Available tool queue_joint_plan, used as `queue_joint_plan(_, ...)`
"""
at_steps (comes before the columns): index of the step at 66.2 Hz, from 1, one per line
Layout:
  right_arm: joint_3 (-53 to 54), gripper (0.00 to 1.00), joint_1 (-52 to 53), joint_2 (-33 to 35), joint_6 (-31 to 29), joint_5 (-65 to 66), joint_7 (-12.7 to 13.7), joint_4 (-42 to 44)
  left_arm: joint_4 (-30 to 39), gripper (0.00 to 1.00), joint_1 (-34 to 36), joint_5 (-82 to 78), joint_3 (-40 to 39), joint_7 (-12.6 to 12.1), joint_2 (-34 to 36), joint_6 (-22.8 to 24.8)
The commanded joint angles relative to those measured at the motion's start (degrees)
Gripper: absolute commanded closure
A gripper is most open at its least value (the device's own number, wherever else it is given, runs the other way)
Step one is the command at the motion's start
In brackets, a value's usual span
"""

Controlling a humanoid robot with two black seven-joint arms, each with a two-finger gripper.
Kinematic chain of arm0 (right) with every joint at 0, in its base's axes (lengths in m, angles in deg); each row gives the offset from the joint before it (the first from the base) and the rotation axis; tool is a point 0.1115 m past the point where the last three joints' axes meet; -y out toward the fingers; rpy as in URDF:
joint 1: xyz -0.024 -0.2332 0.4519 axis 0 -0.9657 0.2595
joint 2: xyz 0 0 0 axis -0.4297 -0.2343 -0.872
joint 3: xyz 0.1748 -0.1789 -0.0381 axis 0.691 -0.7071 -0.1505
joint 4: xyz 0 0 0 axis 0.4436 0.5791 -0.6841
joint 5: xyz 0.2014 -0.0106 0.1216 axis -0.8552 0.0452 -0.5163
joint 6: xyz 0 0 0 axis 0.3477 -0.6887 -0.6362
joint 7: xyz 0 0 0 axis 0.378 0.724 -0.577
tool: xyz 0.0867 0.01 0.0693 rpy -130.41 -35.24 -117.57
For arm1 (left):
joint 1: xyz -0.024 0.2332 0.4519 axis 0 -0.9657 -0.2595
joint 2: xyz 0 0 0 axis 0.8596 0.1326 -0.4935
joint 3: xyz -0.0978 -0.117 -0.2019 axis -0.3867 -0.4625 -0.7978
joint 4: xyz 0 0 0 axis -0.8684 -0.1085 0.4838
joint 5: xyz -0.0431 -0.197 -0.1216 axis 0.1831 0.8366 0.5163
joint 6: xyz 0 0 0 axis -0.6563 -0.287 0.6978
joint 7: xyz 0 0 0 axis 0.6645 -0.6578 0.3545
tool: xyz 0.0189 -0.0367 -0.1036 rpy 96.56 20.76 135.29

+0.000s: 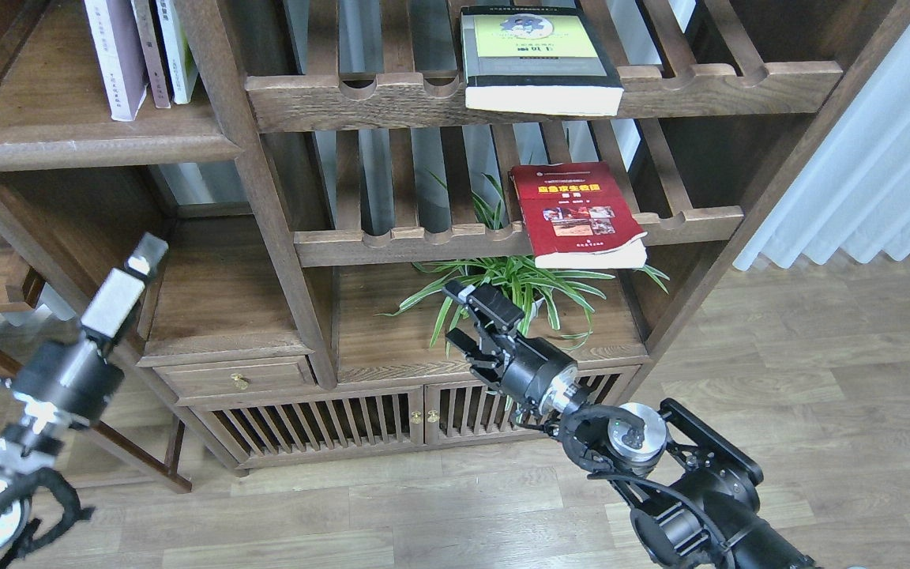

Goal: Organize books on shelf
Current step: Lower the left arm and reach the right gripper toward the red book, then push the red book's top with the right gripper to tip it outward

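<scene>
Jaws on both our arms empty, books lying apart on the shelving.

Our right gripper (475, 316) holds its jaws apart just in front of the green plant (514, 288); our left gripper (135, 269) is seen side-on, so we cannot tell its jaws' state. Farther up, the red book (577, 212) lies flat on the lower slatted rack (423, 237), the grey-black book (538, 59) on the upper rack (708, 75). The lavender-white book (115, 55) stands upright on the solid shelf (68, 142) at far left.
</scene>
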Motion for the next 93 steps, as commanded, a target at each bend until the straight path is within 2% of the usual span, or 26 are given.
queue_joint_plan(1, 2.8, 0.01, -0.2, 0.0, 0.5, 0.0, -0.5, 0.1, 0.0, 0.00, -0.1, -0.2, 1.4, -0.2, -0.6, 0.0)
queue_joint_plan(4, 3.3, 0.01, -0.2, 0.0, 0.6, 0.0, -1.6, 0.4, 0.0, 0.00, -0.1, -0.5, 1.6, -0.2, -0.6, 0.0)
queue_joint_plan(14, 5.9, 0.01, -0.4, 0.0, 0.8, 0.0, -10.2, 0.7, 0.0, 0.00, -0.2, -1.2, 1.8, -0.2, -0.7, 0.0)
queue_joint_plan(19, 5.9, 0.01, -0.4, 0.0, 0.8, 0.0, -13.3, 0.8, 0.0, 0.00, -0.2, -1.2, 1.9, -0.2, -1.1, 0.0)
queue_joint_plan(36, 5.9, 0.01, -0.7, 0.0, 0.9, -0.2, -18.1, 0.8, 0.0, 0.00, -0.1, -1.2, 1.9, -0.2, -1.4, 0.0)
queue_joint_plan(50, 5.9, 0.01, -0.3, 0.0, 1.5, -0.2, -21.1, 1.7, 0.0, 0.00, -0.1, -1.2, 1.9, -0.2, -1.5, 0.0)
queue_joint_plan(74, 5.9, 0.01, 4.0, 0.0, 2.4, -0.2, -21.2, 7.7, -0.1, 0.00, 0.0, -1.3, 1.8, -0.2, -1.7, 0.0)
queue_joint_plan(93, 6.0, 0.02, 5.3, 0.0, 4.1, -0.2, -21.2, 9.2, -0.2, 0.00, 0.1, -1.3, 1.8, -0.2, -1.6, 0.0)
